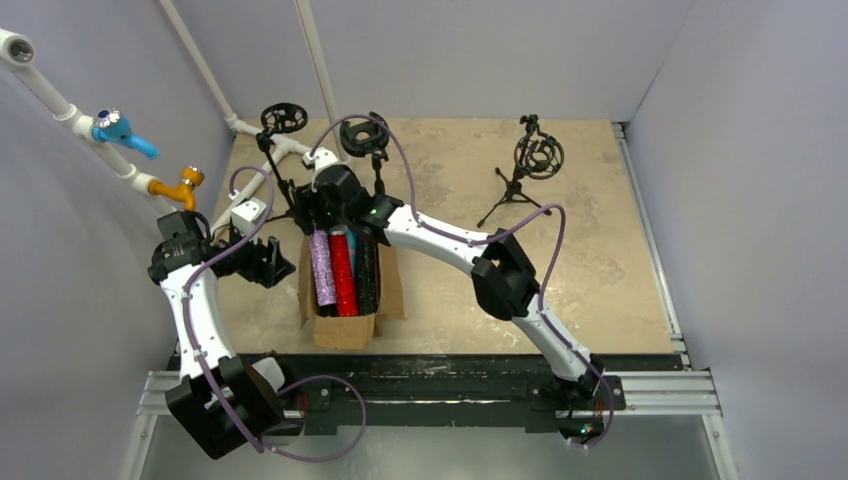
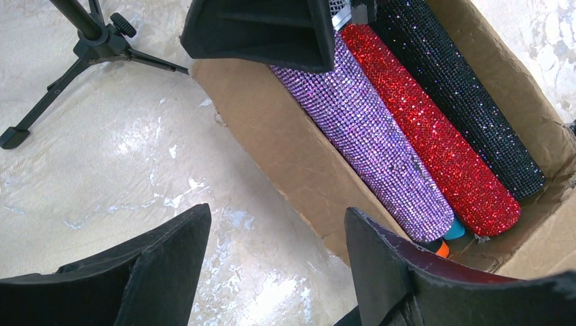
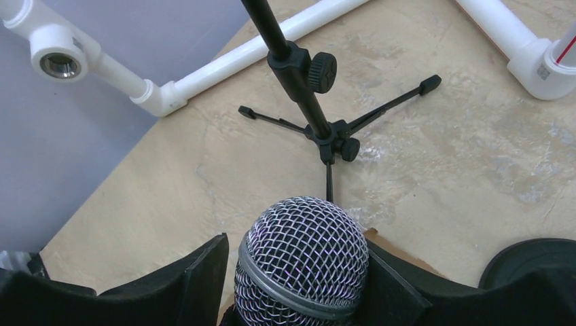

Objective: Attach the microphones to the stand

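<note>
A cardboard box [image 1: 345, 330] holds three glitter microphones side by side: purple [image 1: 324, 268], red [image 1: 343, 272] and black [image 1: 366, 272]. They also show in the left wrist view: purple [image 2: 370, 136], red [image 2: 435, 129], black [image 2: 469, 95]. My right gripper [image 1: 322, 205] is at the box's far end, closing around a microphone's silver mesh head [image 3: 302, 261]; I cannot tell which one. My left gripper [image 1: 275, 262] hangs open and empty just left of the box [image 2: 292, 149]. Three black tripod stands with ring mounts stand behind: left [image 1: 283, 120], middle [image 1: 365, 135], right [image 1: 535, 155].
White pipes [image 1: 60, 105] with a blue tap [image 1: 125, 132] and an orange tap [image 1: 180, 185] run along the left wall. A stand's pole and legs [image 3: 329, 136] rise just beyond the mesh head, with pipes [image 3: 224, 64] behind. Grey walls enclose the table.
</note>
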